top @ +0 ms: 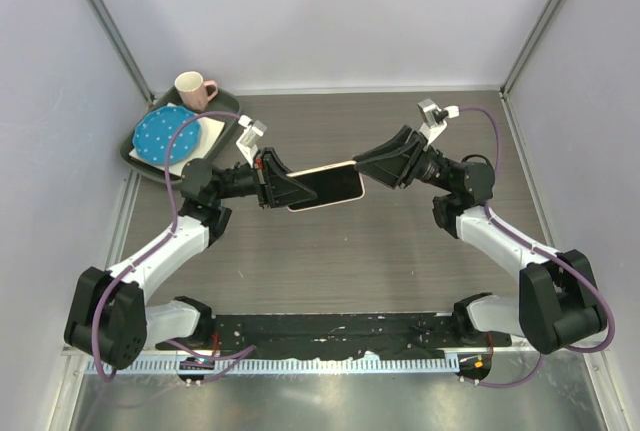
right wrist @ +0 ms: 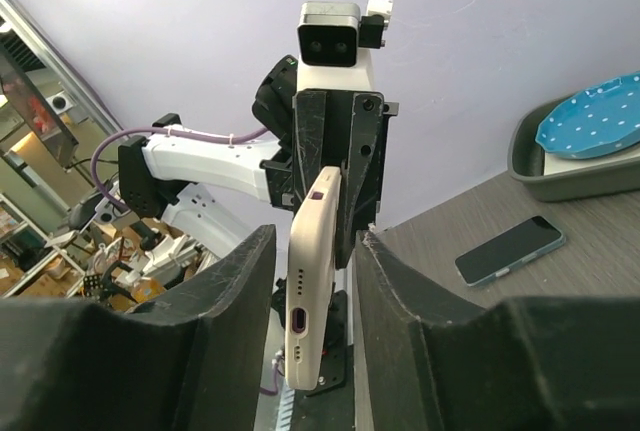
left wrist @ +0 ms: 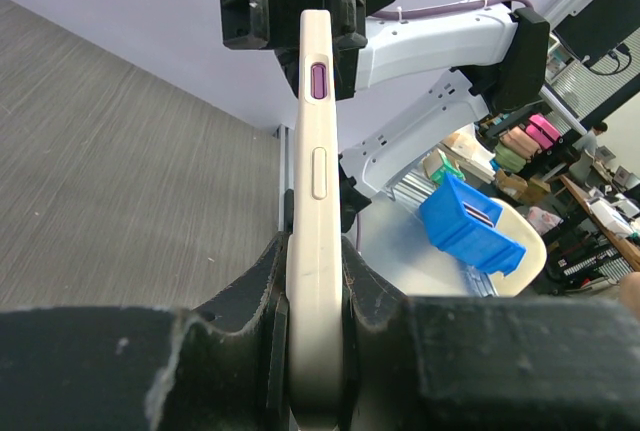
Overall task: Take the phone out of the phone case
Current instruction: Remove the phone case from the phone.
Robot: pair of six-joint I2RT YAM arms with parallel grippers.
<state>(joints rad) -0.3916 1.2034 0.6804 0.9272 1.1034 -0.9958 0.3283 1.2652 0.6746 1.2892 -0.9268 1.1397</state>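
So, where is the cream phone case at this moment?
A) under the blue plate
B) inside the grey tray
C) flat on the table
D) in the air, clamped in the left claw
D: the left claw is shut on one end of the phone case, which is held in the air. The right claw only straddles the other end, with gaps showing.

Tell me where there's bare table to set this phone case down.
Bare wood: along the back wall from the tray to the right claw, and the near middle between both arms, ahead of the black strip. Crowded: the far-left tray corner, and mid-table, where the held phone case hangs and a phone lies.
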